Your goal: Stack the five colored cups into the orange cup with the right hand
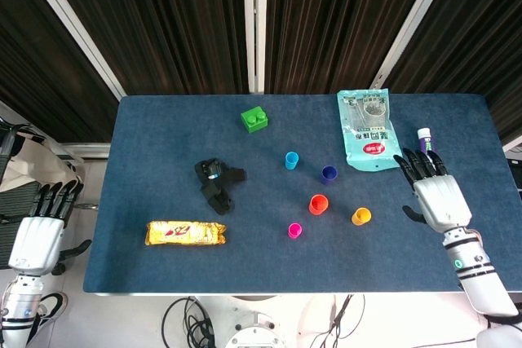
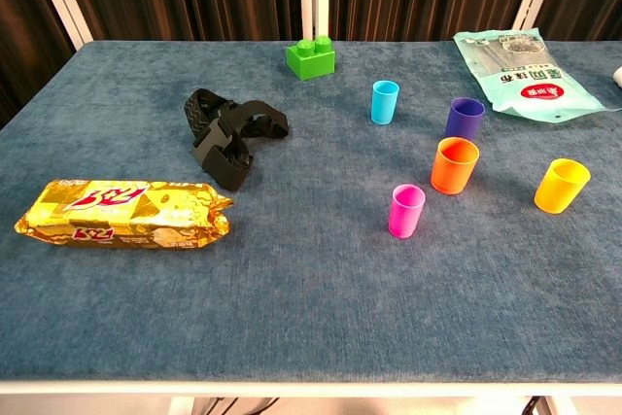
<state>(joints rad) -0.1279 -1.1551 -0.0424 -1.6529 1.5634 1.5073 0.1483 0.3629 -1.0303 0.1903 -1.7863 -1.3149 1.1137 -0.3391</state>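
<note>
Orange cup stands upright and empty on the blue tabletop, ringed by separate pink, yellow, purple and light-blue cups. Right hand hovers empty with fingers apart; left hand likewise, off the tabletop's edge.
</note>
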